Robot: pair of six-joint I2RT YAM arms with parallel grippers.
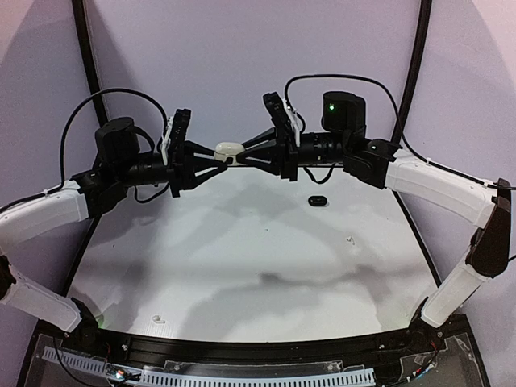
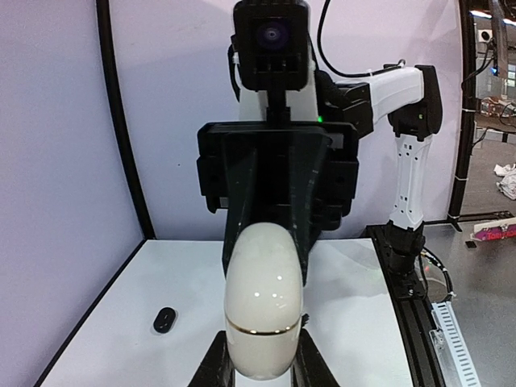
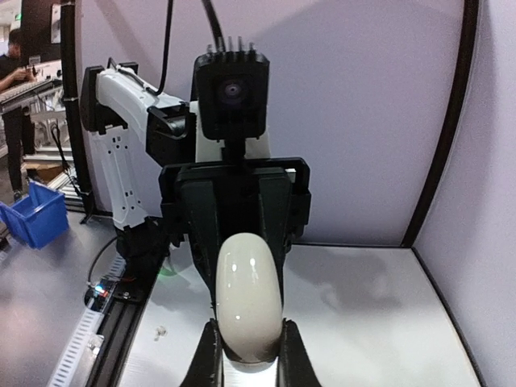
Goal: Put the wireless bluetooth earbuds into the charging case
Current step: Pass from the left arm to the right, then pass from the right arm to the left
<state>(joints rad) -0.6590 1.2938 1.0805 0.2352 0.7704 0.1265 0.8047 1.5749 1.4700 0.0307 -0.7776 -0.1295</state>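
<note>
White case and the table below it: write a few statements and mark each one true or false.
1. The white case is held in the air between the two arms. True.
2. Its lid stands open. False: the case is closed.
3. A small black oval object lies on the table. True.
4. The left fingers stand clear of the case. False: they clamp it.

The white case (image 2: 260, 310) sits closed, hiding its inside, and in each wrist view it covers the opposite gripper's fingertips. The left gripper (image 2: 260, 367) and right gripper (image 3: 246, 363) run off the bottom edge. A small dark oval (image 1: 318, 200) near the far edge of the surface (image 1: 242, 266) and a pale speck (image 1: 159, 319) by its near-left corner are too small to identify.
</note>
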